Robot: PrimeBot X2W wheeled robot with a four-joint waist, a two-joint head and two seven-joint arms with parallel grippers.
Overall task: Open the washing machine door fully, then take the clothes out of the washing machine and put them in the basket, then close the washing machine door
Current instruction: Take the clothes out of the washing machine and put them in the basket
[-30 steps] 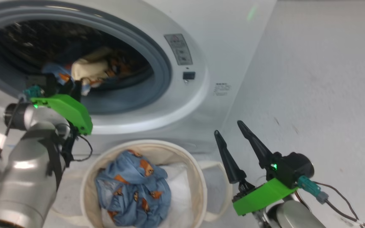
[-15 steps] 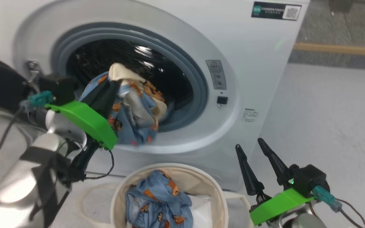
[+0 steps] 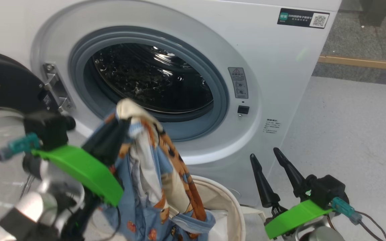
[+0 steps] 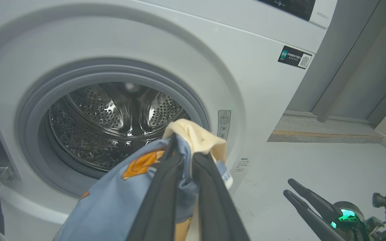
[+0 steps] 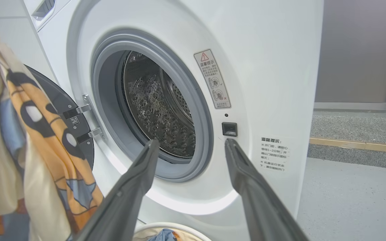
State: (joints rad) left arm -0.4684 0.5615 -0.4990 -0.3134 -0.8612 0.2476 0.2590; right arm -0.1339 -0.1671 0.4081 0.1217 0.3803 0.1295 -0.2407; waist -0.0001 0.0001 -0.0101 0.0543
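White washing machine [image 3: 273, 57], grey ring [image 3: 222, 100], silver perforated drum [image 4: 95, 107]; washing machine door [image 3: 5, 83] glossy black; clothes [image 3: 142, 204] light blue with orange-brown figures, part cream; basket [image 3: 232, 205] cream.

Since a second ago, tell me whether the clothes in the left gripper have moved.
Yes. The clothes have come out past the grey ring of the washing machine, toward the basket.

Bright, even light; slight foreground blur.
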